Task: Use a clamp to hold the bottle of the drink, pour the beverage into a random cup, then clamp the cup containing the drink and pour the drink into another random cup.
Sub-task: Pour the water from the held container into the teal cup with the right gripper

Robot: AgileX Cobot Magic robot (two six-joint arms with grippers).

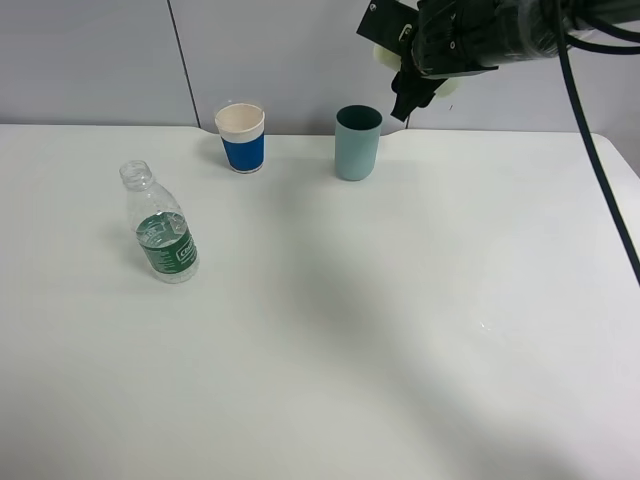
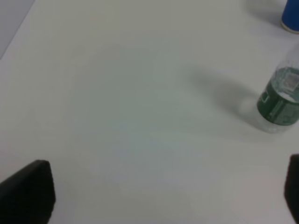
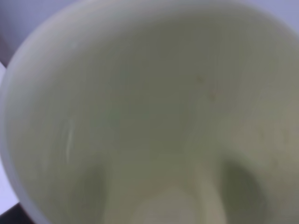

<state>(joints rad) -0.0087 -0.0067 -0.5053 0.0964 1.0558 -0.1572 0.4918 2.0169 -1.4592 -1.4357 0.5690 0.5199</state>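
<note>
You look to be on the second pour: your right hand (image 1: 418, 88) is clamped on the pale yellow-green cup (image 3: 149, 102), held high near the teal cup (image 1: 357, 145) on the desk (image 1: 400, 330); next, bring its lip over that mouth and tilt gently; your left hand (image 2: 159, 196) hangs open by the bottle (image 1: 165, 230).

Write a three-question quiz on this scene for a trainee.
1. True or false: the bottle stands upright on the table without a cap.
2. Which cup does the right hand hold in the air? A) blue-banded paper cup B) teal tumbler C) pale yellow-green tumbler
3. Name the cup standing closest to the bottle.
Key: 1 true. 2 C. 3 the blue-banded paper cup.
</note>
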